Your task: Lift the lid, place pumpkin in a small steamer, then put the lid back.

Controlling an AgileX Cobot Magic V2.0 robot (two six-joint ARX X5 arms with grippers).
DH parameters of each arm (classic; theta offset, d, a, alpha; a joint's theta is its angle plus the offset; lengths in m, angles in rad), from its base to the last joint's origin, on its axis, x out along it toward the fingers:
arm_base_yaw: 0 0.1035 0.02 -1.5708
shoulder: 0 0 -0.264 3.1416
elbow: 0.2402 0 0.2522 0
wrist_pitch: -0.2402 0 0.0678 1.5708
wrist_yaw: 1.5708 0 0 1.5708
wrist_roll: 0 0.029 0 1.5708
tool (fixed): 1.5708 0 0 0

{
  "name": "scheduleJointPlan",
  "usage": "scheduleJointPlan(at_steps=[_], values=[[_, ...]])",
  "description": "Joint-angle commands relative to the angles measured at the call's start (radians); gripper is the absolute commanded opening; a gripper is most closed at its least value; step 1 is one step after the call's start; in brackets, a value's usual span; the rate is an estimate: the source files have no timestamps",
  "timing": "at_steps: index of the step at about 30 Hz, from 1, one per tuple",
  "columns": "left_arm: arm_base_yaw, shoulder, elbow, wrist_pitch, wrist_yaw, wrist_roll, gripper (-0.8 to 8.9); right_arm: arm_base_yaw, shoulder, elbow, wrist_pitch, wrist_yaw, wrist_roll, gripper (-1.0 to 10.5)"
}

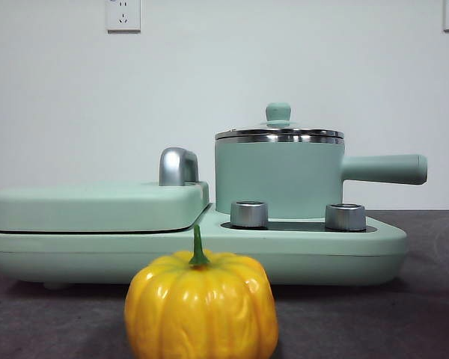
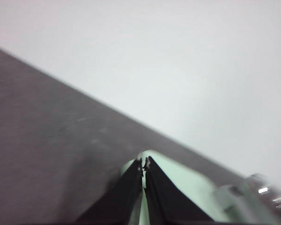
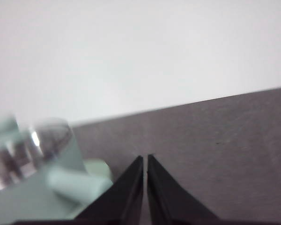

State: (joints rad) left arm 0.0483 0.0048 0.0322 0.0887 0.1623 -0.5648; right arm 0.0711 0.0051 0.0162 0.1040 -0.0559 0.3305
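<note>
The yellow-orange pumpkin (image 1: 201, 305) with a green stem stands on the dark table at the front, before the appliance. The small steamer (image 1: 278, 176), a mint-green pot with a long side handle (image 1: 384, 169), sits on the right of the appliance base. The glass lid (image 1: 278, 133) with its mint knob rests on the pot. Neither arm shows in the front view. My left gripper (image 2: 144, 161) is shut and empty above a corner of the appliance. My right gripper (image 3: 145, 158) is shut and empty, with the steamer (image 3: 33, 154) and its handle blurred to one side.
The broad flat griddle cover (image 1: 97, 206) with a steel latch (image 1: 178, 166) takes up the appliance's left half. Two steel dials (image 1: 248, 214) sit on the base (image 1: 344, 250) in front of the pot. A white wall stands behind.
</note>
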Motion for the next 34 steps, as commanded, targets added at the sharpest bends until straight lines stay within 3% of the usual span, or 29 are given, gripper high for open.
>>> scheduleJointPlan(at_steps=[1, 6, 14, 18, 25, 34], values=[[0.000, -0.002, -0.015, 0.061, 0.022, -0.086, 0.07, 0.000, -0.002, -0.002, 0.034, -0.021, 0.213, 0.1], [0.000, 0.000, 0.036, 0.116, 0.018, -0.104, 0.08, 0.001, 0.000, 0.048, 0.043, -0.101, 0.213, 0.1], [0.000, 0.106, 0.270, -0.131, 0.018, -0.001, 0.10, 0.001, 0.098, 0.286, -0.164, -0.117, 0.165, 0.1], [0.000, 0.202, 0.415, -0.224, 0.018, 0.079, 0.10, 0.001, 0.190, 0.417, -0.234, -0.184, 0.069, 0.1], [0.000, 0.371, 0.653, -0.368, 0.031, 0.211, 0.10, 0.001, 0.347, 0.631, -0.340, -0.211, -0.091, 0.1], [-0.014, 0.586, 0.852, -0.500, 0.174, 0.382, 0.10, 0.017, 0.567, 0.817, -0.481, -0.245, -0.292, 0.1]])
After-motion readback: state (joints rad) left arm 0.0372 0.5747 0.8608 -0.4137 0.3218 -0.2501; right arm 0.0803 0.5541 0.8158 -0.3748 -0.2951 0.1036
